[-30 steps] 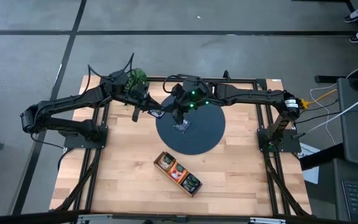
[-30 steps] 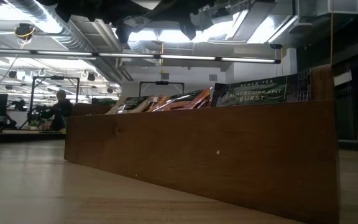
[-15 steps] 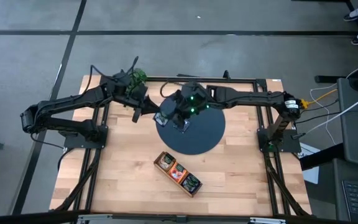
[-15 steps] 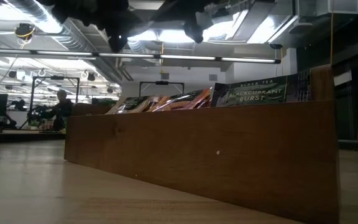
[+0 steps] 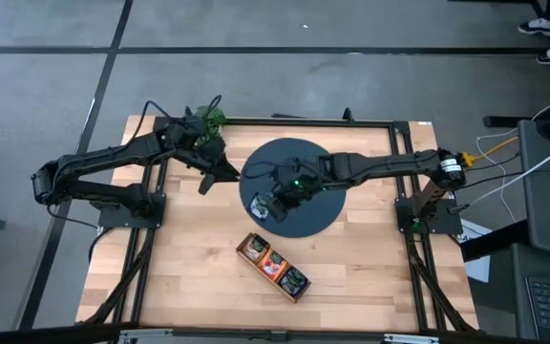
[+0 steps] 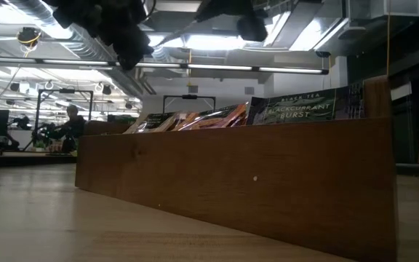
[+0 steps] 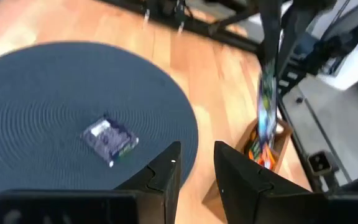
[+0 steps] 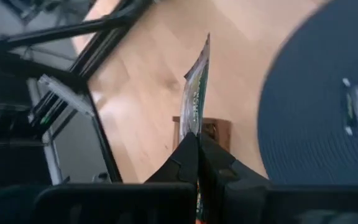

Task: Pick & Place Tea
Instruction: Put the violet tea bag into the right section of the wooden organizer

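A dark round mat [image 5: 304, 182] lies at the table's far middle, and one blue tea sachet [image 7: 109, 140] lies flat on it. My right gripper [image 5: 268, 205] hovers over the mat's near left part, shut on another sachet [image 8: 196, 87] that shows edge-on. My left gripper [image 7: 194, 152] stands open just left of the mat [image 5: 208, 180], with nothing between its fingers. The wooden tray [image 5: 273, 268] lies near the table's middle front, with sachets [image 6: 297, 108] standing in its compartments. My right gripper pinches the sachet's upper edge [image 8: 197, 127] between its two fingers. The fingers slant downward. The sachet hangs upright below the gripper [image 7: 266, 115], lifted clear of mat and table.
A leafy green plant [image 5: 213, 117] stands at the far left, behind my left arm. A black frame [image 5: 404, 172] runs along the table's edges. Bare wood [image 5: 189, 248] lies left and right of the tray.
The sachet that was between both grippers at the mat's far left has gone with my right gripper, which has swung toward the table's near edge and rolled. My left gripper has let go, tipped downward and drawn back slightly to the left.
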